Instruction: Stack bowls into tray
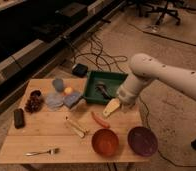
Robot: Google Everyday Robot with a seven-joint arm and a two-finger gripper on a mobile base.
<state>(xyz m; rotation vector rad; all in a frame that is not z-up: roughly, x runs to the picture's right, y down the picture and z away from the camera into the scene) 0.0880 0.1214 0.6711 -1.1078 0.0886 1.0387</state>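
Note:
The orange-red bowl (pixel 105 142) and the dark purple bowl (pixel 142 141) stand side by side, upright and empty, at the table's front right. The dark green tray (pixel 115 76) sits at the back right of the table with a small dark object (pixel 103 90) in it. My gripper (pixel 111 107), with pale fingers on a white arm reaching in from the right, hangs over the tray's front edge. It is well behind the two bowls and holds nothing that I can see.
A red carrot-like piece (pixel 100 120), pale wooden sticks (pixel 75 126) and a fork (pixel 41 151) lie mid-table and front left. Grapes (pixel 34 103), a dark block (pixel 19 118), a small dark cup (pixel 36 93), a blue-grey container (pixel 58 84), an orange fruit (pixel 68 90) and blue cloths (pixel 63 100) are at the left. Cables lie on the floor behind.

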